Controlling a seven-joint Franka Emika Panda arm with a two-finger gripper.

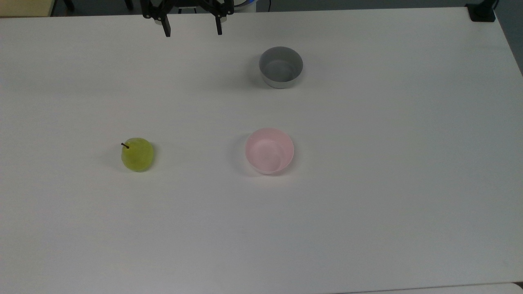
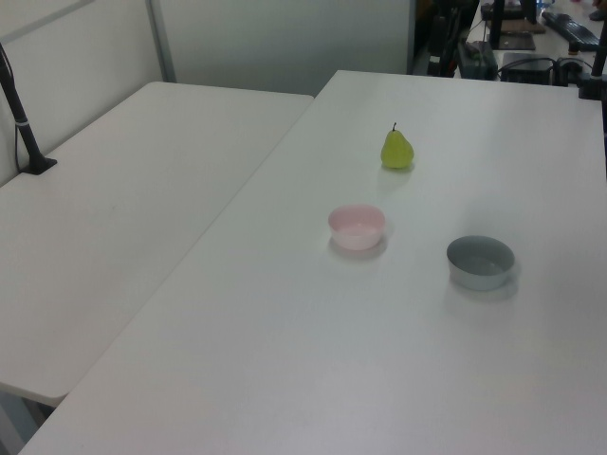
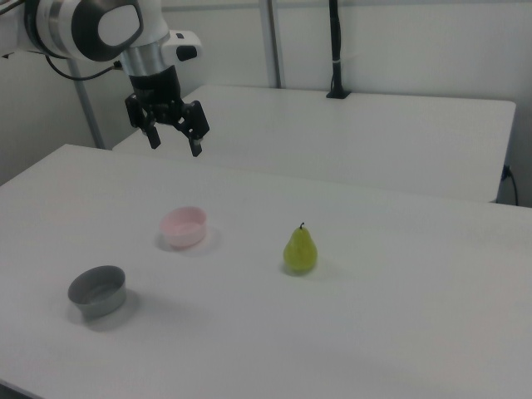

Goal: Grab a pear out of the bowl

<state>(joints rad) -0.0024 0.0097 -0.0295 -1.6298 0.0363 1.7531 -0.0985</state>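
Observation:
The yellow-green pear (image 1: 137,154) (image 2: 396,150) (image 3: 300,249) stands upright on the white table, outside both bowls, with its dark stem up. The pale pink bowl (image 1: 269,150) (image 2: 357,227) (image 3: 184,227) sits empty to the pear's right in the top view. My gripper (image 1: 193,32) (image 3: 174,143) hangs open with nothing between its black fingers, high above the table, at the top view's upper edge, far from both pear and pink bowl.
An empty grey bowl (image 1: 280,67) (image 2: 481,262) (image 3: 98,290) stands behind the pink one in the top view. A second white table (image 2: 114,218) adjoins on the left view's left. A black clamp post (image 1: 481,11) sits at the top view's upper right corner.

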